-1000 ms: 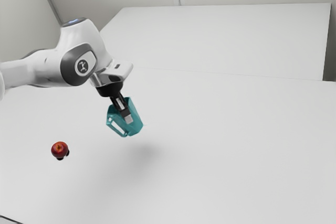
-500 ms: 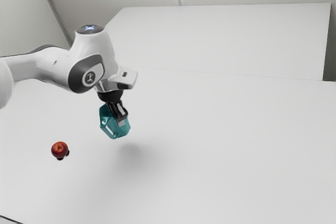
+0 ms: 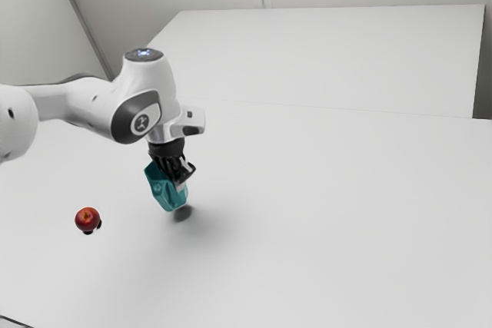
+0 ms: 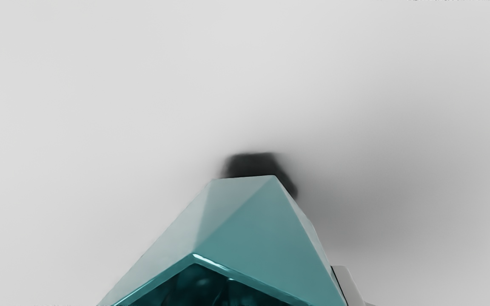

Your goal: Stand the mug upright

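Observation:
In the exterior view my gripper (image 3: pixel 181 177) points down, shut on the teal faceted mug (image 3: pixel 167 190). The mug hangs just above the table, tilted, its base toward the lower right and near a small dark shadow. Seen in the wrist view, the mug (image 4: pixel 249 229) has its open rim toward my hand and its narrower base away from it, over the dark shadow. Part of one finger of the gripper (image 4: pixel 348 285) shows against the mug's side; the mug hides the other finger.
A red apple (image 3: pixel 88 219) rests on the white table (image 3: pixel 330 213), toward the exterior view's left from the mug. A dark cable (image 3: pixel 15 321) lies at the lower left corner of that view. Pale walls stand behind the table.
My hand has come lower and turned, carrying the mug down and slightly toward the exterior view's left. The mug's base is closer to its shadow. The apple has not moved.

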Controlling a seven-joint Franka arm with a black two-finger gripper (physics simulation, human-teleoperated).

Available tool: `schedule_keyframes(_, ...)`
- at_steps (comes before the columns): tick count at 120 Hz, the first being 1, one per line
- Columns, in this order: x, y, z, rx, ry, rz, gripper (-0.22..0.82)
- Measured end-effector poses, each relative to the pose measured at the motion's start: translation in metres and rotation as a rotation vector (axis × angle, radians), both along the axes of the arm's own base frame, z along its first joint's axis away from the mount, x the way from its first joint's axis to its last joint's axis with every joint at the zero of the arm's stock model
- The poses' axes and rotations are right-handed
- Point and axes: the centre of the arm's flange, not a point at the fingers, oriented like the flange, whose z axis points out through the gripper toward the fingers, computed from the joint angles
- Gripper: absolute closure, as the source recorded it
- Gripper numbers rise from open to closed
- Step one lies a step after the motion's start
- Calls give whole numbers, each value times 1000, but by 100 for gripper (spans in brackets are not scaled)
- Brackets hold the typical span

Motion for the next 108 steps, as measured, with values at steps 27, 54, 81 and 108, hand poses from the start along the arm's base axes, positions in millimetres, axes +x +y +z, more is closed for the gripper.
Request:
schedule_keyframes(27, 4, -1, -15, 6, 5, 70, 79)
schedule_keyframes(54, 7, -4, -29, 14, 19, 115, 79)
schedule_keyframes(81, 10, -8, -40, 18, 21, 142, 79)
schedule_keyframes(108, 13, -9, -47, 17, 12, 162, 79)
